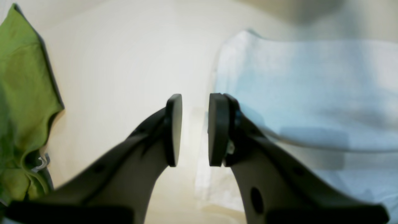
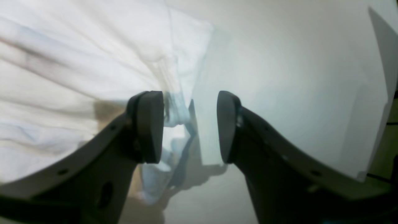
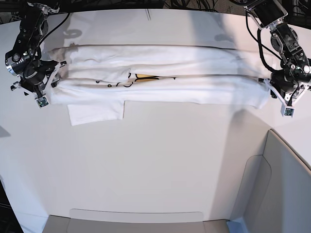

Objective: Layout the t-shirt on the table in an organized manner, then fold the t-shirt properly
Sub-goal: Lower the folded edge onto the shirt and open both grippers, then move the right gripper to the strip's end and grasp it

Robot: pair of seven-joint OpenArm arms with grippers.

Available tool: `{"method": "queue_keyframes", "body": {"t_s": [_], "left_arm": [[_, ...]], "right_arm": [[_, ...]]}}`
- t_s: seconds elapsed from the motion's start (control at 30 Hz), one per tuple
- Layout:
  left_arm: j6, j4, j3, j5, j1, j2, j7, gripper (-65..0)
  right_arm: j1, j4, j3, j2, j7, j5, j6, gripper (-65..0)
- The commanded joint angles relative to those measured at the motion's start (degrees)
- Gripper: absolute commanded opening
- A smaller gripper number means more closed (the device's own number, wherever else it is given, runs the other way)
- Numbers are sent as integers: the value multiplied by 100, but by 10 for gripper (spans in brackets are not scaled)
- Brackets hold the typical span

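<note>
T-shirt [image 3: 160, 77], thin limp cloth, likely light and prone to sag, best pinched at doubled end edges, lies as a long white band, print peeking mid-seam, along the table's [image 3: 160, 165] far edge; left gripper [image 1: 192, 130] parted, empty; right gripper [image 2: 189, 127] spread over a cloth edge.

White table [image 3: 155, 165], folded t-shirt [image 3: 194, 90]

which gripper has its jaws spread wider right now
The right gripper, at the sleeve end of the t-shirt; its pads stand clearly farther apart than the left gripper, whose gap is narrow.
</note>
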Motion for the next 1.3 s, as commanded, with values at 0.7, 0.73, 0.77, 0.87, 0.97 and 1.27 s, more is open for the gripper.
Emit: {"method": "queue_keyframes", "body": {"t_s": [0.7, 0.73, 0.77, 0.87, 0.97, 1.27], "left_arm": [[14, 100, -16, -32, 196, -90, -124, -491], [14, 100, -16, -32, 196, -81, -98, -491], [14, 100, -16, -32, 196, -81, -80, -491], [14, 100, -16, -32, 196, -81, -71, -491], [14, 100, -16, -32, 196, -90, -71, -491], [14, 100, -16, -32, 187, -81, -71, -491]], "right_arm": [[2515, -1211, 647, -138, -486, 314, -36, -370], [2630, -1510, 639, -138, -495, 314, -36, -370], [2709, -1792, 639, -138, -504, 314, -36, -370], [2902, -2548, 639, -138, -530, 322, -36, -371], [3025, -3163, 639, -138, -530, 349, -36, -371], [3140, -4060, 656, -419, -530, 384, -36, -371]]}}
